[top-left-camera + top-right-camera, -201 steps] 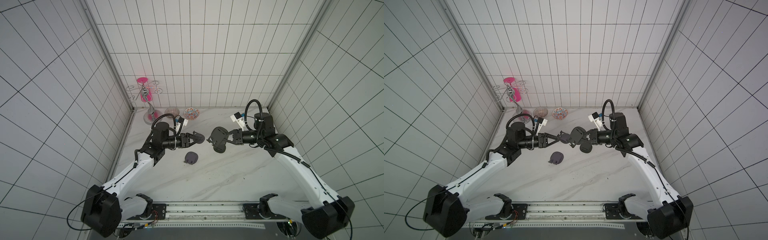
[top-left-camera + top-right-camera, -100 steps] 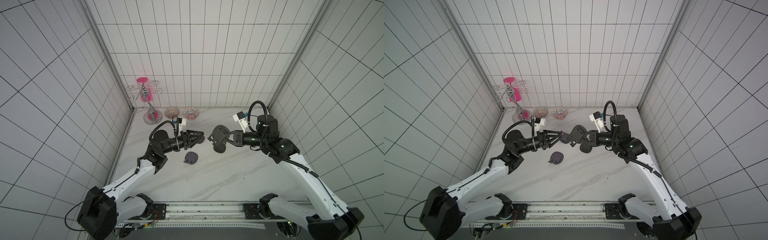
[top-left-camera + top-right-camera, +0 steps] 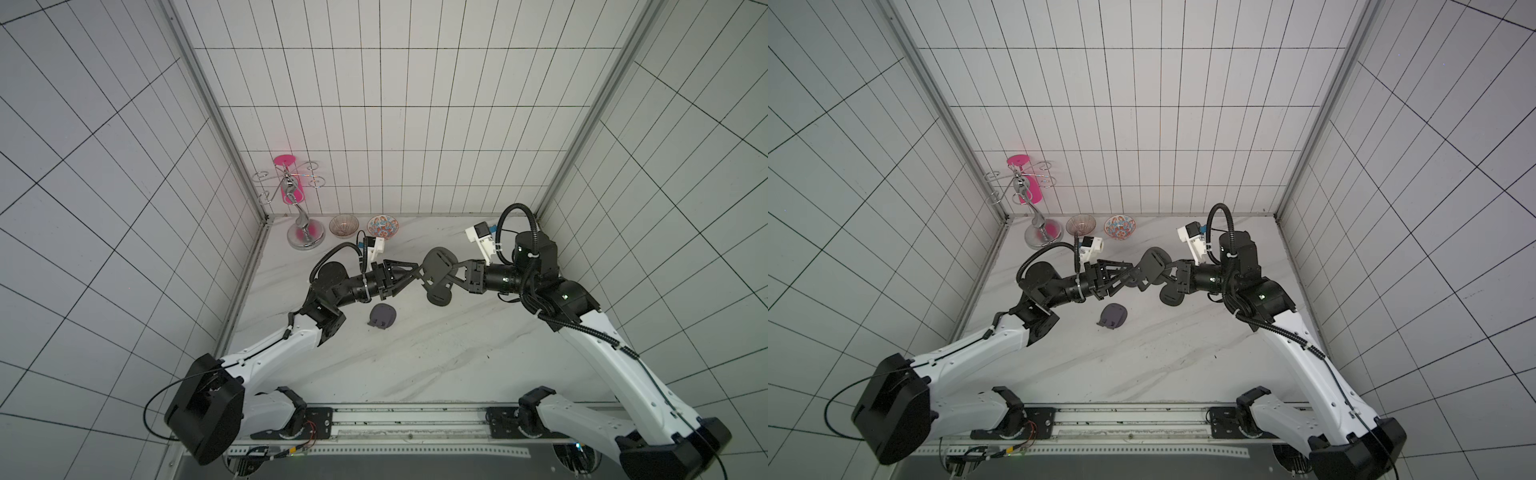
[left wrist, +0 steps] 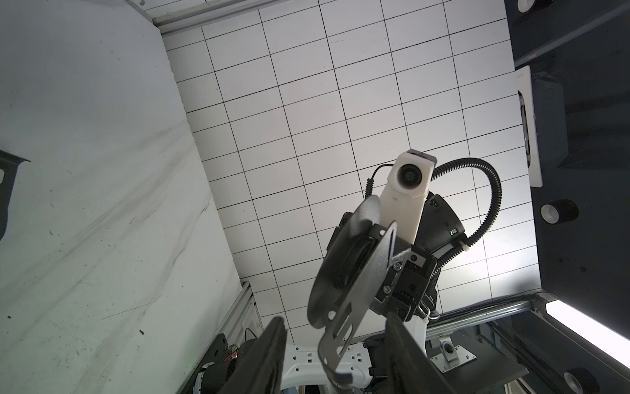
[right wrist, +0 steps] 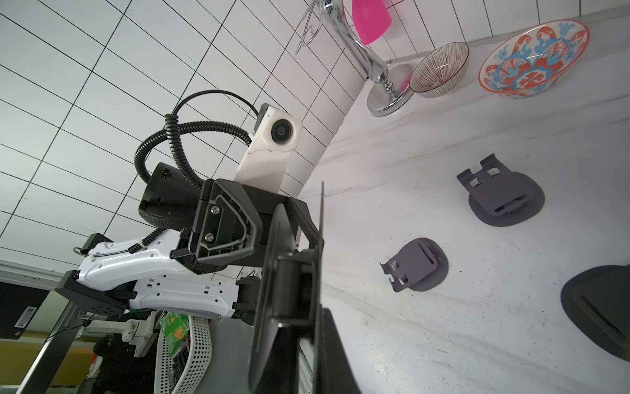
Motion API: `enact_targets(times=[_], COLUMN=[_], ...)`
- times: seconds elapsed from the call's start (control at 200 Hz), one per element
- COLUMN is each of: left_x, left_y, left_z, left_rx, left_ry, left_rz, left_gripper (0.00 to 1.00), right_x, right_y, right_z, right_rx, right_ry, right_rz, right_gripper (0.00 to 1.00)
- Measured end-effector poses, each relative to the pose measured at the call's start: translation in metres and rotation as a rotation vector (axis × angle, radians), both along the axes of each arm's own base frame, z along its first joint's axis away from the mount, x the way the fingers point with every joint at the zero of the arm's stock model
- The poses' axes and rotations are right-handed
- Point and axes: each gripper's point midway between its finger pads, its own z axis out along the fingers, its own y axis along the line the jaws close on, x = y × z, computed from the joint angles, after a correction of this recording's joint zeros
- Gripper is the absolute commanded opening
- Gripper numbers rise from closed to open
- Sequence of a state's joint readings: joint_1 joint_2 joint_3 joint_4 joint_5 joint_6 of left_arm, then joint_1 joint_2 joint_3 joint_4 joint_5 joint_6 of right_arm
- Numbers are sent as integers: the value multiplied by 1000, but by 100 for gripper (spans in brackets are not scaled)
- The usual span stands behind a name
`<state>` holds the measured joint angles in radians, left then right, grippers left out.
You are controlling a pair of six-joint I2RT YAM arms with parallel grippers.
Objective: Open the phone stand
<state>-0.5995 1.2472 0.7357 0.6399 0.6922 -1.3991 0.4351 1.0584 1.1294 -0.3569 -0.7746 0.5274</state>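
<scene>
holding phone stand (image 3: 438,266), right pincer (image 3: 456,272); left pincer (image 4: 333,319) wide (gap plain in left wrist)

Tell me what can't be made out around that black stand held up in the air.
- Right wrist view: the edge-on phone stand hides where the right gripper pinches it.
- Left wrist view: the left gripper fingers run off the edge; contact with the stand unclear.
- Top views: the left gripper covers most of the rear grey stand.
- Right wrist view: the edge cuts off a dark stand.
</scene>
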Motion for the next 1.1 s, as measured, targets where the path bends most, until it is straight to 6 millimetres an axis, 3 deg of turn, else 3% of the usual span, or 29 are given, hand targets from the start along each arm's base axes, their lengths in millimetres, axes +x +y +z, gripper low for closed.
enact_targets(times=[0.305, 0.505, 0.765, 0.989, 1.099], left_x=[0, -2, -11, -6, -3], left_y=[-14, -16, -8, -8, -10], left_z=[4, 6, 12, 10, 8], left_rx=[-14, -14, 10, 7, 3], left_ry=[-12, -16, -37, -19, -13], left_rz=[-30, -37, -18, -11, -10], left_gripper=[33, 46, 33, 0, 0], right_x=[0, 2, -3, -3, 0], right_y=[1, 1, 2, 1, -1], right_z=[1, 0, 6, 7, 4], right_rx=[-1, -9, -4, -7, -24], right_ry=[-13, -17, -46, -55, -60], right_rz=[-6, -18, -5, -13, -32], right_gripper=[0, 0, 0, 0, 0])
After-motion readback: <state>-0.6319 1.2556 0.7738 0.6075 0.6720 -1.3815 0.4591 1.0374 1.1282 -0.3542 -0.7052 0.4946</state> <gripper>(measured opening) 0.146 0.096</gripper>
